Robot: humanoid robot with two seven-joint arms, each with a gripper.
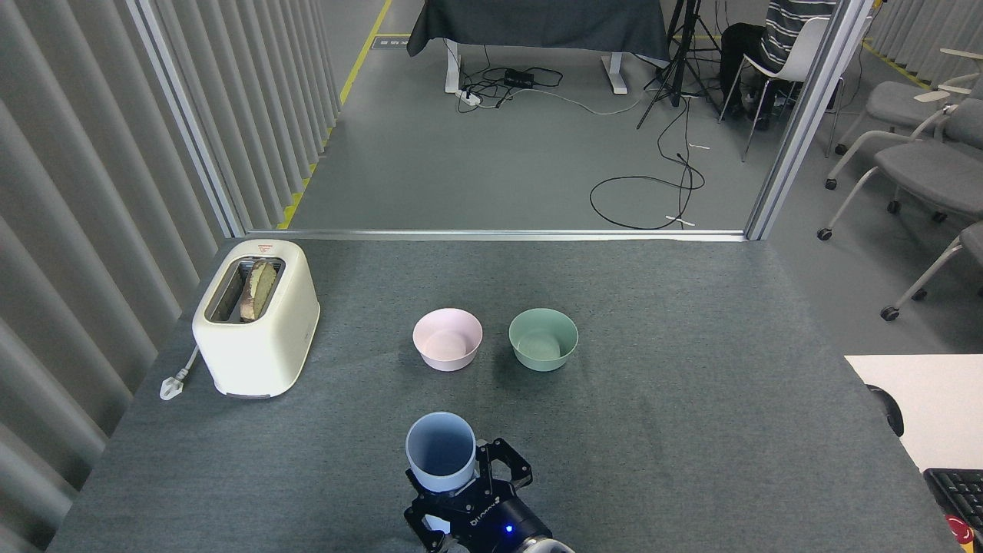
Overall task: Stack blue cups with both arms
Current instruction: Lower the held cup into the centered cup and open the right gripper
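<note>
Likely lab, tripod (680, 57), floor cables (649, 192), office chairs (914, 165)

You see a table (691, 399) covered with grey cloth, rough and matt like felt. The blue cup (441, 462), pink bowl (448, 339) and green bowl (543, 339) look like matt smooth plastic. The cream toaster (257, 319) is slightly glossy, probably plastic.
</note>
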